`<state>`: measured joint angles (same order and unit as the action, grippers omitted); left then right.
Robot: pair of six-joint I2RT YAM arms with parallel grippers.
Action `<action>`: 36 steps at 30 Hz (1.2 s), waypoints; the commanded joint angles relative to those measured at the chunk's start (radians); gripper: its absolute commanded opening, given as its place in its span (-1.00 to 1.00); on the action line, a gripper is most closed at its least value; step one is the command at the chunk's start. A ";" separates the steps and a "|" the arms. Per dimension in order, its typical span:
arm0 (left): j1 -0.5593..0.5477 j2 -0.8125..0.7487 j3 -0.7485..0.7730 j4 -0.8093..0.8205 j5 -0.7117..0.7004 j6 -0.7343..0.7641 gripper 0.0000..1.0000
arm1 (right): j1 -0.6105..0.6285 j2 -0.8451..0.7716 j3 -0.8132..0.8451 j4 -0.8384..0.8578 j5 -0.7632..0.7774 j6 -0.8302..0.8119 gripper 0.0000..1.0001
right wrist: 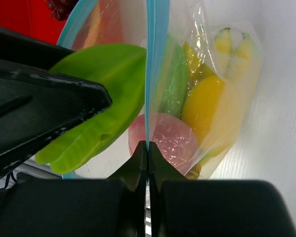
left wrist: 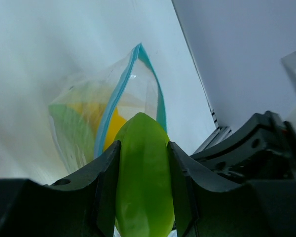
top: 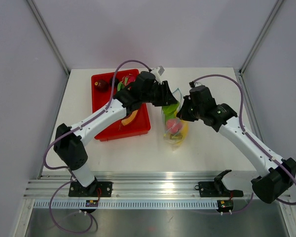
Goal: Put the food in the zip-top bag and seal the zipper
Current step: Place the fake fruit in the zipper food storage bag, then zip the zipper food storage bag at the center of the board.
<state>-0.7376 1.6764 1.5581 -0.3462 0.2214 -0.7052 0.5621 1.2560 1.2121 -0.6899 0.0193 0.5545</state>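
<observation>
While the right gripper (right wrist: 147, 146) pinches the limp zip-top bag (right wrist: 207, 29) by its stiffer zipper (right wrist: 151, 74), seemingly the surest hold, the left gripper (left wrist: 144, 146) clamps a slick green piece (left wrist: 143, 192).

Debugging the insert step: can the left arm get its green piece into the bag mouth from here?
Probably yes. The left end effector grips the green piece, tip inside the open zipper; the right end effector pinches one side of it, so the zip-top bag gapes. Nothing visible blocks it.

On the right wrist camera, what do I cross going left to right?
Left to right: big green fruit → blue zipper strip → darker green piece → yellow fruit → bananas.
</observation>
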 commanded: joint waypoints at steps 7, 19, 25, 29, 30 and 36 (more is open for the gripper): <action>-0.017 0.063 0.102 -0.048 0.010 0.009 -0.38 | 0.004 -0.081 0.007 -0.039 0.042 -0.002 -0.99; -0.068 0.117 0.212 -0.116 0.068 0.019 0.86 | 0.004 -0.125 -0.011 -0.066 0.082 -0.002 -0.99; -0.078 -0.058 0.134 -0.099 0.157 0.053 0.54 | 0.002 -0.135 -0.034 -0.066 0.091 0.002 -0.99; -0.077 -0.170 0.074 -0.100 0.164 0.082 0.35 | 0.004 -0.142 -0.049 -0.062 0.093 0.007 -0.99; -0.077 -0.184 0.071 -0.111 0.162 0.093 0.31 | 0.002 -0.142 -0.051 -0.063 0.093 0.008 -0.99; -0.083 -0.349 -0.097 -0.123 0.026 0.213 0.24 | 0.004 -0.152 -0.031 -0.069 0.103 0.044 -0.99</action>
<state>-0.8116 1.3754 1.5543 -0.4610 0.3244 -0.5819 0.5621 1.1324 1.1625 -0.7536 0.0910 0.5701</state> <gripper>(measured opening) 0.616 0.011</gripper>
